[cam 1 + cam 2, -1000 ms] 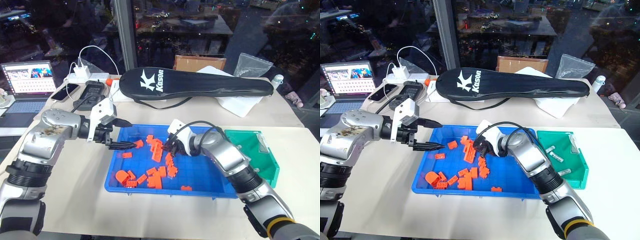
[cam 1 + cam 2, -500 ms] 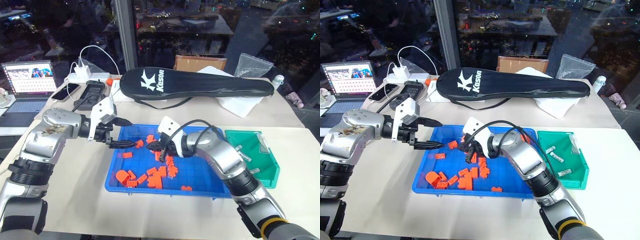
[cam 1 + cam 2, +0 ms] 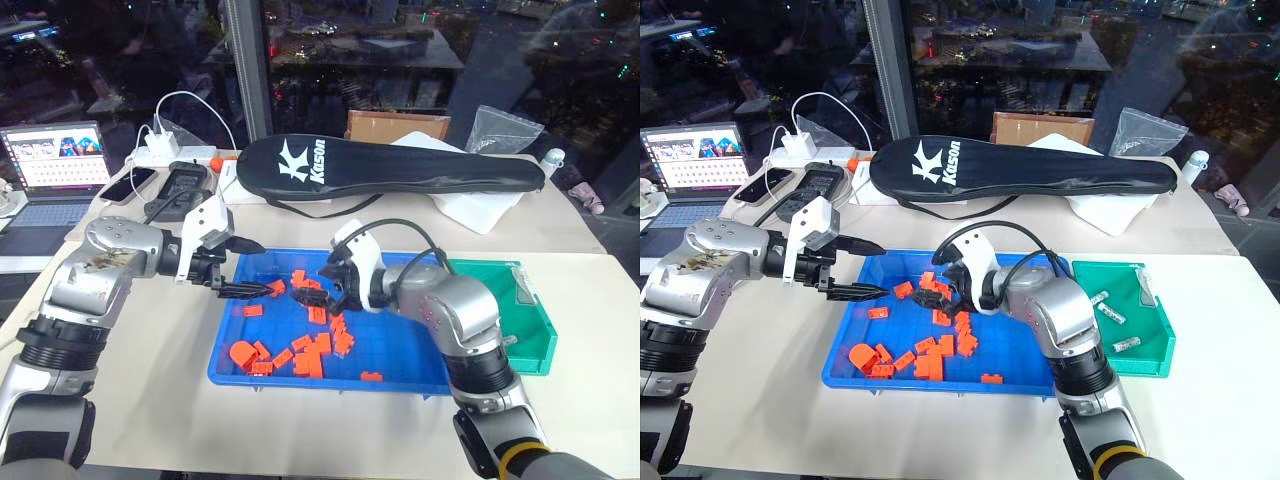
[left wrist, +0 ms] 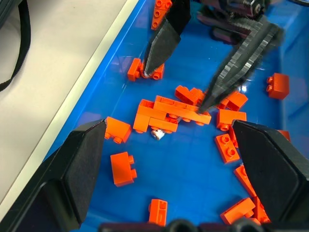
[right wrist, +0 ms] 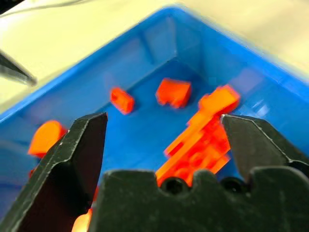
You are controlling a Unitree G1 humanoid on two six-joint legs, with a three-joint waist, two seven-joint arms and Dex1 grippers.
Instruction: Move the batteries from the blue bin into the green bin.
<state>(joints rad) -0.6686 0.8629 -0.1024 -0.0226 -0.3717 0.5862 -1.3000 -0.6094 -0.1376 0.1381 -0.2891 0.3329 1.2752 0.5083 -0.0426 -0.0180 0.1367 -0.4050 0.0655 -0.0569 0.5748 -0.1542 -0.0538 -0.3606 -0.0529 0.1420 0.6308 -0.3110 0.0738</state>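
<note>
Blue plastic forms the wide bin (image 3: 228,365) on the surface (image 3: 150,400), and orange blocks (image 3: 318,350) are scattered across its floor. The left tool (image 3: 248,268) is held over the bin's left end, with its two black fingers spread apart and nothing between them. The right tool (image 5: 159,140) is seen over the middle of the bin, its fingers also spread wide and empty; in the right wrist view a stack of orange blocks (image 5: 203,140) lies between and beyond them.

In the left wrist view, the right tool's fingers (image 4: 161,43) are seen ahead of the left tool, pointing down at the blocks. One small silver battery (image 4: 157,134) is glimpsed there, half hidden under a stack of blocks (image 4: 171,112), ahead of the left tool and between its fingers' lines; it is touched by neither tool.

The green bin (image 3: 1160,345) stands just beside the blue bin's far end, to the right of the right tool. Several batteries (image 3: 1110,312) lie on its floor, apart from one another.

A black racket case (image 3: 400,170) lies on the surface beyond both tools.
</note>
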